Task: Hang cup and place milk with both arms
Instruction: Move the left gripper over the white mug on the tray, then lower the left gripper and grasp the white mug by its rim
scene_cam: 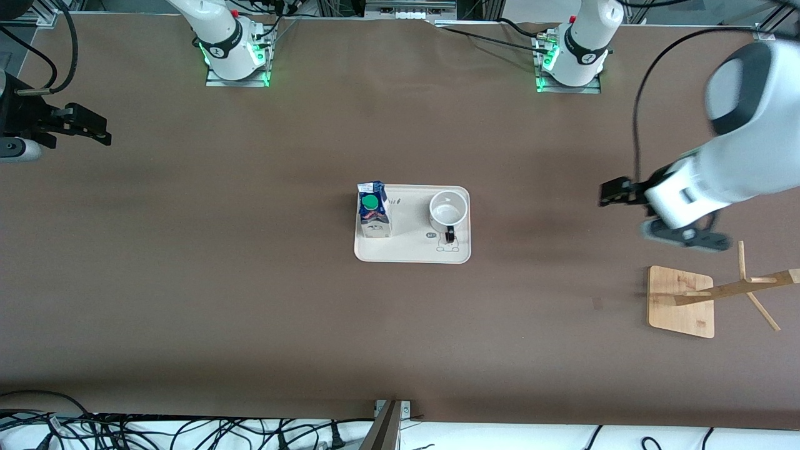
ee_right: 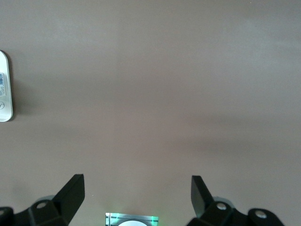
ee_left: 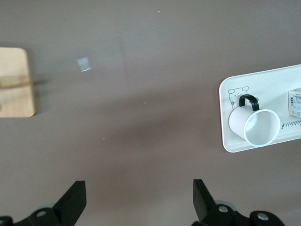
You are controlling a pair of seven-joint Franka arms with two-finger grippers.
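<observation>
The white cup (scene_cam: 448,208) stands upright on a cream tray (scene_cam: 412,253) at the table's middle, its black handle (scene_cam: 450,235) toward the front camera. The milk (scene_cam: 373,210), blue top with green cap, stands on the same tray toward the right arm's end. My left gripper (scene_cam: 615,190) is open and empty over bare table between the tray and a wooden rack. Its wrist view shows the gripper (ee_left: 139,197), the cup (ee_left: 254,125) and the milk's edge (ee_left: 295,103). My right gripper (scene_cam: 87,128) is open and empty over the right arm's end of the table, also seen in its wrist view (ee_right: 138,195).
A wooden rack with slanted pegs (scene_cam: 744,287) stands on a square wooden base (scene_cam: 681,309) at the left arm's end, nearer the front camera than my left gripper. The base also shows in the left wrist view (ee_left: 16,82). The tray's edge (ee_right: 4,89) shows in the right wrist view.
</observation>
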